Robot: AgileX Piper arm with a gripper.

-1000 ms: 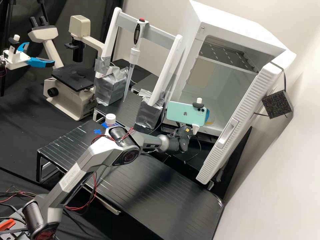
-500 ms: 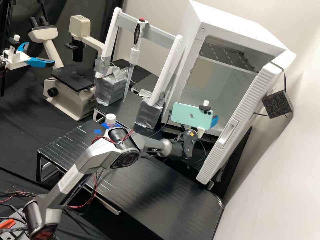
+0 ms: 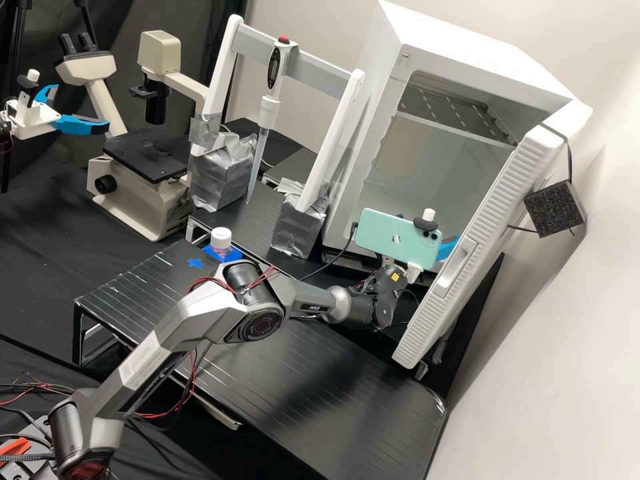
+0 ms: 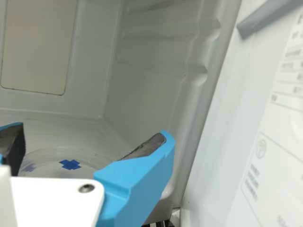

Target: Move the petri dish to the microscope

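Holding nothing, its blue fingers point(image 4: 135, 177) spread wide, the pincer point(image 4: 88, 133) faces the clear petri dish point(image 4: 53, 156) on the floor of the incubator point(image 3: 483, 50). Pick-up seems in hand; next it should centre, close gently, then carry towards the microscope point(image 3: 147, 207).

This is a biology lab: an inverted microscope point(image 3: 147, 157) and an upright pipette point(image 3: 270, 107) stand near an open white incubator point(image 3: 460, 127), with a capped bottle point(image 3: 221, 241) on the black bench point(image 3: 313, 380).
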